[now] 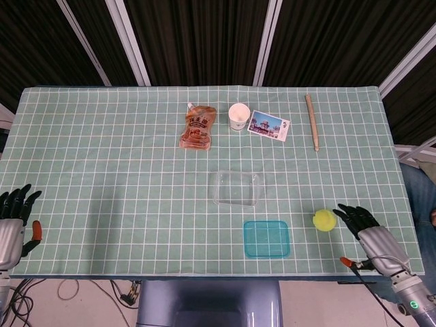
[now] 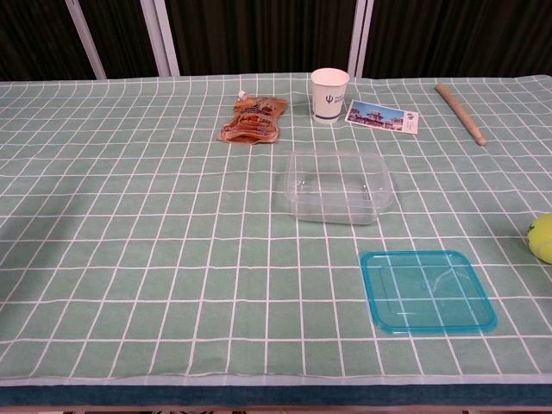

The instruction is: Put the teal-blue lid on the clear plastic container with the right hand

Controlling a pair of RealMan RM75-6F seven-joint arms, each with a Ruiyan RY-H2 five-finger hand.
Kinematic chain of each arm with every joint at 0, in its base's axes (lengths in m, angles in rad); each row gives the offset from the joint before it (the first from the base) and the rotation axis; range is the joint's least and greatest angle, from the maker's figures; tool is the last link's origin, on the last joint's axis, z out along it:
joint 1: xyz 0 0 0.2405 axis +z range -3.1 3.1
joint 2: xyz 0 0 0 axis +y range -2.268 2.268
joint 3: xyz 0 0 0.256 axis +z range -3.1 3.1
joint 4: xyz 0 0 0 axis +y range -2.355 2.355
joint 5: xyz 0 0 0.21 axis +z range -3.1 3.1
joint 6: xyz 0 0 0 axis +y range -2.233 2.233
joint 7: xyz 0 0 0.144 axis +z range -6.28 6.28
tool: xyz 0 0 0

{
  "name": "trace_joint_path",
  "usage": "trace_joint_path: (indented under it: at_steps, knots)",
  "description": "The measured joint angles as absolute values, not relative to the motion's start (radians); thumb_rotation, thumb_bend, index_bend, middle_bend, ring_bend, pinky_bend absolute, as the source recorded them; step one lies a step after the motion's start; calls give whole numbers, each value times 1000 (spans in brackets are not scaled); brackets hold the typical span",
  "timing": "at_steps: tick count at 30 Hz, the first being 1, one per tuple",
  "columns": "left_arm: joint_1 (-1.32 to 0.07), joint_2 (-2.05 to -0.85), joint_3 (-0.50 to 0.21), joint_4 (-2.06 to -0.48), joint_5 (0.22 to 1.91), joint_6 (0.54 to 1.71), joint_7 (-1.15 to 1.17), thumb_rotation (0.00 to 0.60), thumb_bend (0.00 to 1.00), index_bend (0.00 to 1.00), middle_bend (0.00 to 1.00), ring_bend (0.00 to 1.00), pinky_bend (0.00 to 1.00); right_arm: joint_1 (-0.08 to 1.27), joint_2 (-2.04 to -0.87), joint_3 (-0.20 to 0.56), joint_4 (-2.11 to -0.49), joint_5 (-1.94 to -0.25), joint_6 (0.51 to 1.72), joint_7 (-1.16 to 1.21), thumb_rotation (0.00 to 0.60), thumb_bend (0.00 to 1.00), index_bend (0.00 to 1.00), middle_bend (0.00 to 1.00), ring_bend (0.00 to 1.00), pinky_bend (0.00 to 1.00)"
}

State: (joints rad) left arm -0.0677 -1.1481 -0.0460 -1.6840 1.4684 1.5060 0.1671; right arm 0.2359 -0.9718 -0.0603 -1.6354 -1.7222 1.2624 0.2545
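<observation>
The teal-blue lid lies flat near the table's front edge. Just behind it stands the clear plastic container, empty and uncovered. My right hand hovers at the front right corner with its fingers spread, holding nothing, to the right of the lid and beside the ball. My left hand stays over the front left corner, fingers apart and empty. Neither hand shows in the chest view.
A yellow-green ball sits right of the lid, close to my right hand. At the back lie an orange pouch, a white paper cup, a postcard and a wooden stick.
</observation>
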Motion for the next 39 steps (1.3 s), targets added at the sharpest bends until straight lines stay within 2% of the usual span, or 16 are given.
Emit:
trace_joint_path:
  at_steps: [8, 12, 17, 30, 39]
  knots:
    - [-69, -1145, -49, -1688, 1452, 1494, 160, 600, 640, 111, 0, 0, 0, 295, -964, -47, -1846, -1617, 1101, 37, 600, 224, 0, 0, 0, 0]
    - [-70, -1142, -48, -1687, 1453, 1492, 157, 600, 640, 111, 0, 0, 0, 318, -1003, -40, -1905, -1513, 1031, -110, 600, 223, 0, 21, 0, 0]
    - [-71, -1141, -47, -1688, 1447, 1485, 156, 600, 640, 111, 0, 0, 0, 340, -1078, -26, -1966, -1374, 1002, -315, 600, 224, 0, 23, 0, 0]
    - [-73, -1141, -48, -1696, 1431, 1475, 166, 600, 640, 111, 0, 0, 0, 414, -1330, 26, -2044, -1031, 1088, -695, 600, 223, 0, 51, 0, 0]
    - [-75, -1136, -50, -1700, 1422, 1468, 159, 600, 640, 111, 0, 0, 0, 465, -1489, 49, -2016, -910, 1202, -852, 600, 223, 0, 93, 0, 0]
